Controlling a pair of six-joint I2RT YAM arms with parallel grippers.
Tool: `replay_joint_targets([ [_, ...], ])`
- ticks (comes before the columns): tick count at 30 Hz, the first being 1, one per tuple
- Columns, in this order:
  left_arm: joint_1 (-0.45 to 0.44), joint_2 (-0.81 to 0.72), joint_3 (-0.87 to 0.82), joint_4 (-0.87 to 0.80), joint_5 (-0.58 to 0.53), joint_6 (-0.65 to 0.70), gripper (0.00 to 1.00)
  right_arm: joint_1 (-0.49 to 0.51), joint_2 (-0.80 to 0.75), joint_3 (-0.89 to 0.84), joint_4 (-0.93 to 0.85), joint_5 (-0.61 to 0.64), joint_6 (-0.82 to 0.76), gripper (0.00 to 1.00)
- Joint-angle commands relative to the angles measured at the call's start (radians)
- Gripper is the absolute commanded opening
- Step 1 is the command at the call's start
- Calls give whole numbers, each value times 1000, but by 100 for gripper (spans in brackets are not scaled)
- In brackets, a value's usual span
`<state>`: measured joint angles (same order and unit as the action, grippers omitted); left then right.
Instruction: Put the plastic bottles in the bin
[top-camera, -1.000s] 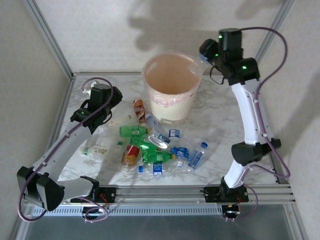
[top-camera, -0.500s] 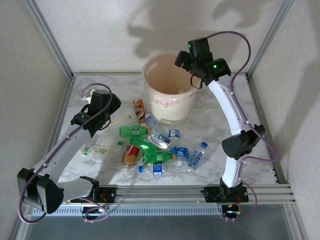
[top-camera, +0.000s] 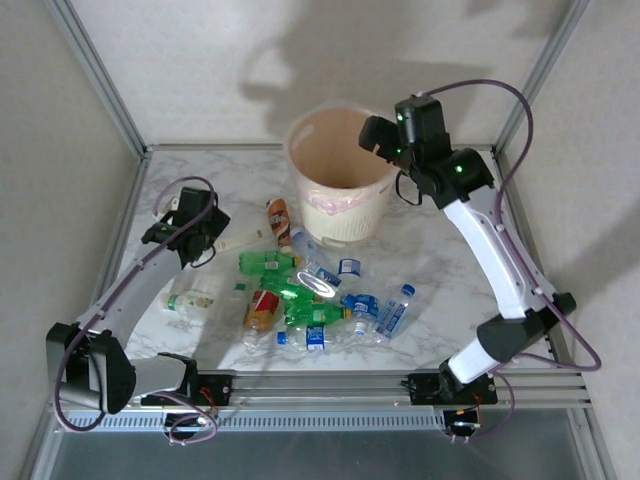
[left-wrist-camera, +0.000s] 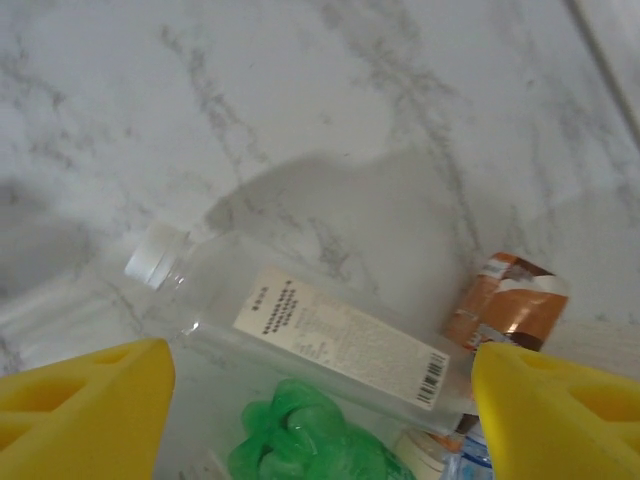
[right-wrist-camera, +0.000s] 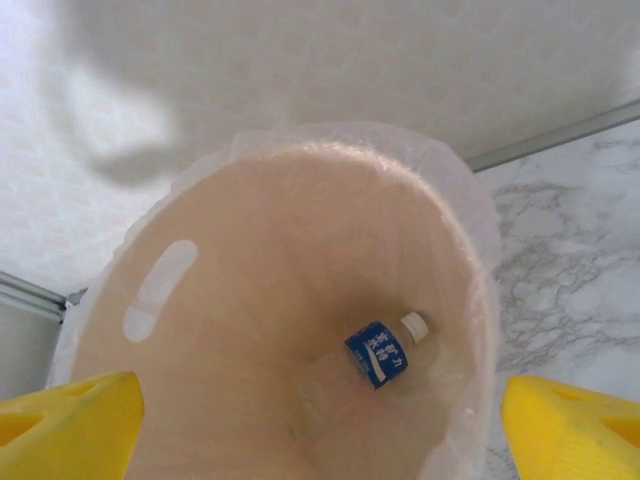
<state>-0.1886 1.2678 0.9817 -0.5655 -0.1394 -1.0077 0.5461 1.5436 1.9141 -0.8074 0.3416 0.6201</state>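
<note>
Right tool (right-wrist-camera: 320, 430) gapes over round, liner-rimmed bin (right-wrist-camera: 340, 140).

Pink-beige bin (right-wrist-camera: 280, 300), yellow fingers (right-wrist-camera: 70, 415), grey-veined white table (left-wrist-camera: 300, 80) — bottles (top-camera: 300, 290) green, blue-labelled, perhaps orange.

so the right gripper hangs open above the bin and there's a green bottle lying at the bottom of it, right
Not quite. The bottle at the bottom of the bin is clear with a blue label and a white cap, not green; the right wrist view shows it. The rest holds: the right gripper hangs open above the bin.
</note>
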Motion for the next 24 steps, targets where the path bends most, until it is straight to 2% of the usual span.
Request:
replay_joint_targets([
  [1,18,19,-40,-31,80,-136,79,4,-49,-79,37,25,6,93],
  [3,21,38,-54,-17,102,-172,79,3,-74,-116,40,24,12,93],
  [5,21,59,-58,-12,122,-204,86,4,-94,-145,40,23,20,94],
  [9,21,74,-86,9,155,-281,89,4,-121,-194,40,20,32,94],
  [18,21,190,-69,64,200,-397,89,5,-158,-268,46,10,46,94],
  [24,21,247,-30,79,188,-439,90,5,-158,-273,46,5,49,95],
])
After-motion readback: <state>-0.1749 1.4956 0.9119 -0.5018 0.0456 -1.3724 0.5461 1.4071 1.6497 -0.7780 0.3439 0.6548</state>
